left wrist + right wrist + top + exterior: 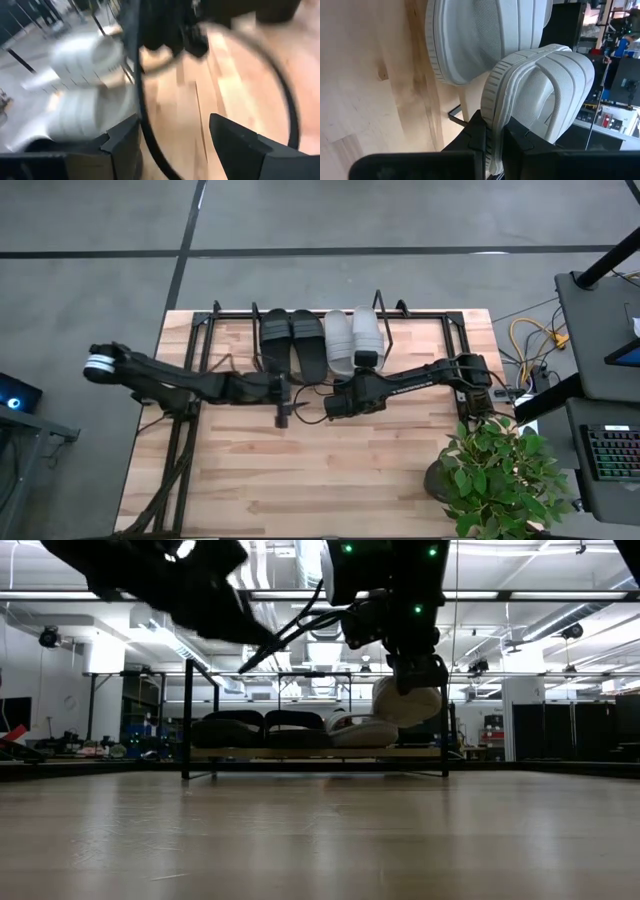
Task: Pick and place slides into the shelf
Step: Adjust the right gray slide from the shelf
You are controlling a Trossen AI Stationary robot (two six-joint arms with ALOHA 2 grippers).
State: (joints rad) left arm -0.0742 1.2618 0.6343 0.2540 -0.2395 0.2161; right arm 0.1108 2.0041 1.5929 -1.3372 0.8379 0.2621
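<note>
While the black pair (293, 340) and one light grey slide (338, 340) already lie side by side on the shelf (452, 320), the second grey slide (366, 332) hangs in the right gripper (365, 360), above the last free slot. The right wrist view shows both fingers pinched on the sole's ribbed edge (492, 107). The low view has that slide (405, 702) tilted, clear of the shelf board and higher than its seated mate (362, 730). Its long axis runs front to back, parallel to the other three, toe pointing away from the gripper, so I'd judge the move is mostly straight down just beside the grey mate. The left gripper (283, 390) is moving in front of the black pair, fingers (122, 145) spread, holding nothing.
</note>
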